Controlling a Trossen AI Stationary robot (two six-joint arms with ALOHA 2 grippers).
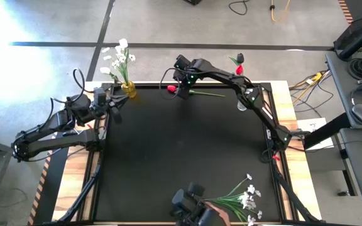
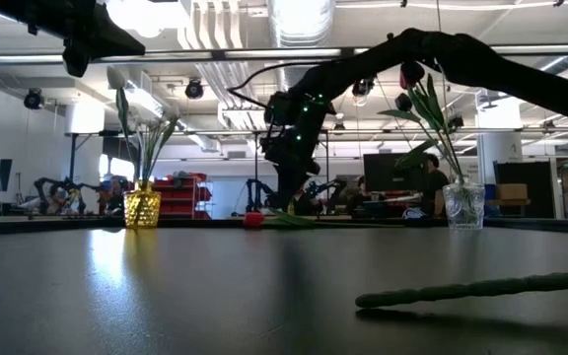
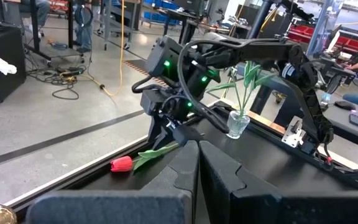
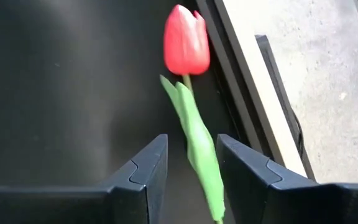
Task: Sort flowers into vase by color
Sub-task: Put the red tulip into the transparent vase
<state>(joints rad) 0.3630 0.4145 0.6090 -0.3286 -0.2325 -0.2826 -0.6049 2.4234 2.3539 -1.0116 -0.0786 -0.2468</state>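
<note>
Right gripper (image 4: 188, 177) fingers parted above smooth red tulip (image 4: 186, 40) stem (waxy leaf); left gripper (image 3: 197, 163) closed.

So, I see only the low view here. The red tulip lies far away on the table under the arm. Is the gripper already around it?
Observer: Not yet. In the right wrist view the right gripper is open, its fingers still above the red tulip's stem, not yet shut.
Operator: Which vase is nearer to it?
Observer: From above, the yellow vase with white flowers is nearer; the clear vase stands toward the right side.
Operator: And the left arm?
Observer: The left gripper is shut, waiting beside the yellow vase.
</note>
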